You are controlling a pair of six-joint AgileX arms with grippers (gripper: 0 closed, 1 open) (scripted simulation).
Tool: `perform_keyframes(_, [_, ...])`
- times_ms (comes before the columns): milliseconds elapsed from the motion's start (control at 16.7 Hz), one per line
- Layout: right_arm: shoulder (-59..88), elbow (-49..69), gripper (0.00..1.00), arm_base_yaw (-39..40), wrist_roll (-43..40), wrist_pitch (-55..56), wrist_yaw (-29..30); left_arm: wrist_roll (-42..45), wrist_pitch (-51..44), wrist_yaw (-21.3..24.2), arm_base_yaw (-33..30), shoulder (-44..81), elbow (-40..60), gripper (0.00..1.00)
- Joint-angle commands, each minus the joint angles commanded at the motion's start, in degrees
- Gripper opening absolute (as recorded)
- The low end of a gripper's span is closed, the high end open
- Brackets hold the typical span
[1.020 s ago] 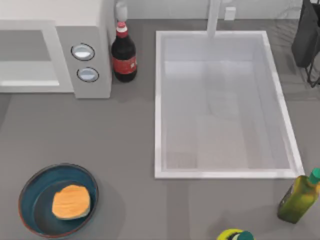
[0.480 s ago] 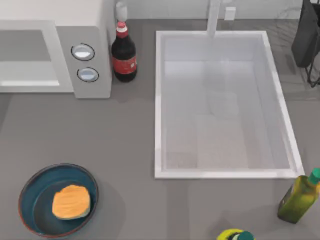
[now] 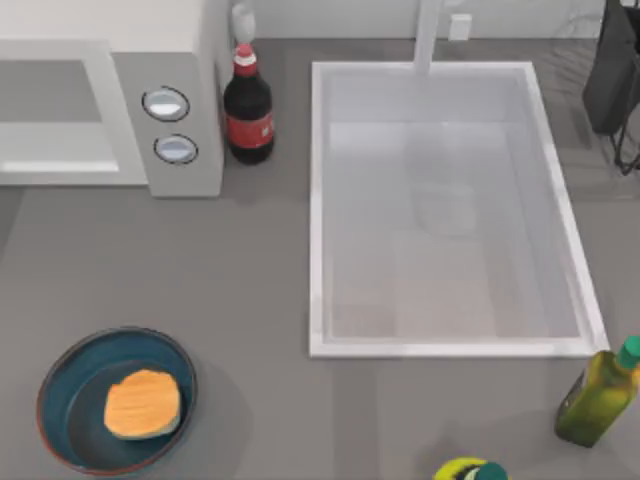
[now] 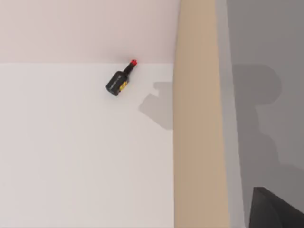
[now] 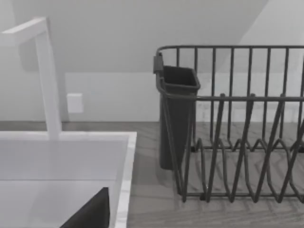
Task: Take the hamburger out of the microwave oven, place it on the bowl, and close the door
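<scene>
Top view: small rounded orange-tan hamburger (image 3: 143, 403) sits inside the wide round dark teal-blue bowl (image 3: 58, 378) with the thin reddish-brown rim, lower left of the frame on the grey table (image 3: 250, 280). Bun is slightly right of the bowl's centre.

Boxy white microwave oven (image 3: 205, 60) is in the upper left. Its side panel has two round silver-rimmed dials (image 3: 166, 103) stacked one above the other, and its front shows a grey recess to the left of the panel.

Dark cola bottle with a red label (image 3: 247, 110) stands just beside the microwave's right edge. Large white rectangular sink basin (image 3: 317, 200) fills the centre-right, with a white faucet (image 3: 428, 35) at its far rim. Olive-green bottle with a teal cap (image 3: 597, 392) is in the lower right, near the sink's corner. Dark wire dish rack (image 3: 612, 70) is in the upper right corner.

Left wrist view: dark corner of the left gripper (image 4: 280, 211) at the lower right, plus a small dark red-capped bottle (image 4: 119, 80) against a pale surface.

Right wrist view: dark edge of the right gripper (image 5: 92, 213) over the sink rim, with the faucet and the rack with its dark cutlery holder (image 5: 176, 118) beyond.

Open or closed: can't tell for either gripper.
</scene>
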Motion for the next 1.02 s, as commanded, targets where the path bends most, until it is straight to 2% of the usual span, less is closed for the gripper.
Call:
perform_keyframes(360, [0.0, 0.0, 1.00, 0.0, 0.0, 0.0, 0.0, -0.3, 1.0, 0.3, -0.5, 0.2, -0.6, 0.00])
perform_keyframes(600, [0.0, 0.0, 1.00, 0.0, 0.0, 0.0, 0.0, -3.6, 4.8, -2.2, -0.1, -4.3, -2.3, 0.00])
perform_keyframes(1020, [0.0, 0.0, 1.00, 0.0, 0.0, 0.0, 0.0, -10.7, 12.4, -3.7, -7.2, -18.1, -13.8, 0.00])
